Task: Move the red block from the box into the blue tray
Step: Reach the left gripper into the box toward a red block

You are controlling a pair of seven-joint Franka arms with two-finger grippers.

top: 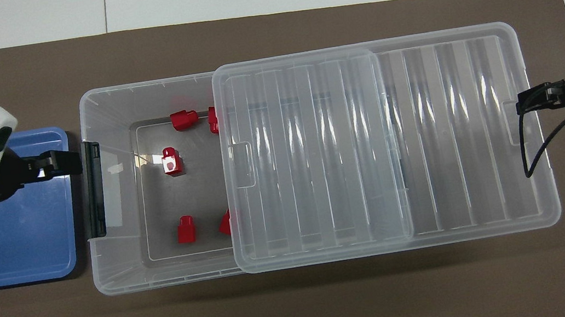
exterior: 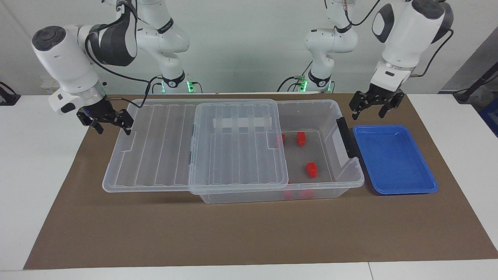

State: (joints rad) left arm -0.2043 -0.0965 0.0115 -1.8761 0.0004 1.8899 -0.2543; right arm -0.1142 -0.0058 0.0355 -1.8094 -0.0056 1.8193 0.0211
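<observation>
The box [exterior: 330, 116] is a clear bin whose ribbed lid [exterior: 155, 147] is slid toward the right arm's end, leaving the end beside the blue tray uncovered. Several red blocks lie on its floor, among them one [exterior: 311, 169] in the open part and one [exterior: 300, 138] nearer the robots; in the overhead view one [top: 172, 160] lies mid-floor and two are half under the lid. The blue tray [exterior: 393, 163] is empty beside the box's latch [exterior: 347, 138]. My left gripper [exterior: 374, 109] is open over the tray's box-side edge. My right gripper [exterior: 112, 123] is open at the lid's overhanging end.
A brown mat [exterior: 249, 233] covers the table under everything. White table [exterior: 35, 175] shows at both ends. A white tape strip [exterior: 241, 123] shows through the lid. The arms' bases stand at the table's robot edge.
</observation>
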